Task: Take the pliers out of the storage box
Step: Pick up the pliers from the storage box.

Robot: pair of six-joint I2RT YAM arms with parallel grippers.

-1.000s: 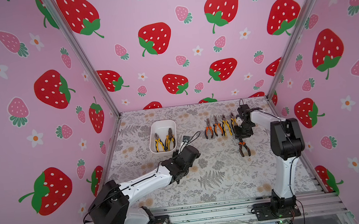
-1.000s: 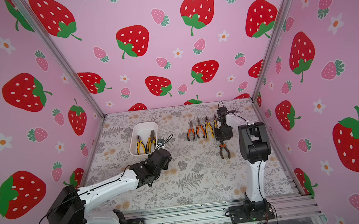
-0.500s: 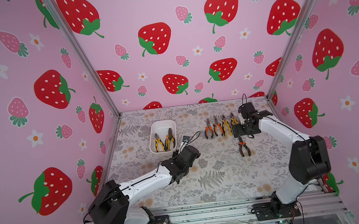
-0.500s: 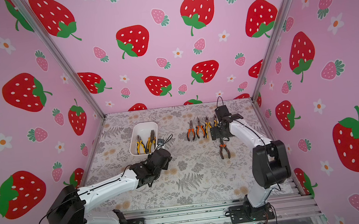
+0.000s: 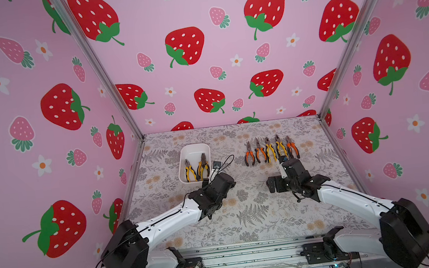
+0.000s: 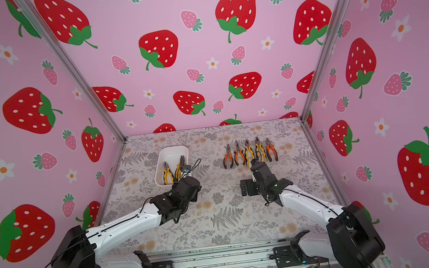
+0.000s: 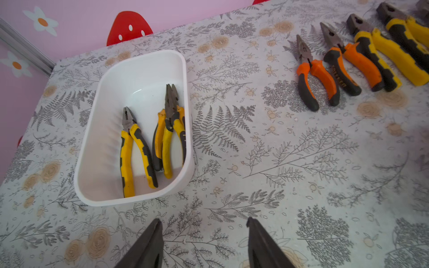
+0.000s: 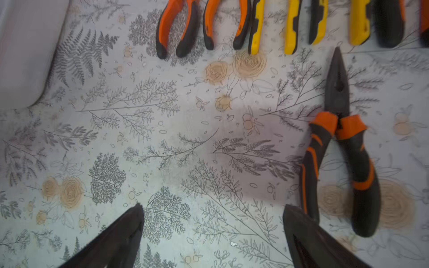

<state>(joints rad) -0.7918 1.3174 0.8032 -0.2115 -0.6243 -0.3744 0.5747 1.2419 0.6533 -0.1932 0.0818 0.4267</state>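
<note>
On the fern-printed table (image 5: 245,219), the storage box (image 7: 139,69) sits toward the robot's left, its long side running from near edge to back wall. Just off the box's near end hangs the left gripper (image 7: 204,222), jaws parted to a middling gap with nothing between them. The right gripper (image 8: 211,206) is well away from the box, jaws spread wide and empty over bare table. Off that same side of the box lies a row of pliers (image 5: 270,151), five side by side, and about level with the box's near end a long-nosed pair (image 8: 341,143) lies on its own. Inside the box I count three: one yellow-handled pair (image 7: 135,150) alone on the side away from the row, and what looks like two stacked pairs (image 7: 171,130) against the wall nearer the row. All three run along the box's length, noses to the back wall, handles toward the near end, facing the left gripper. To my eye the left arm is plainly the nearer, and its reach would go forward and down over the near rim, onto the handles.
</note>
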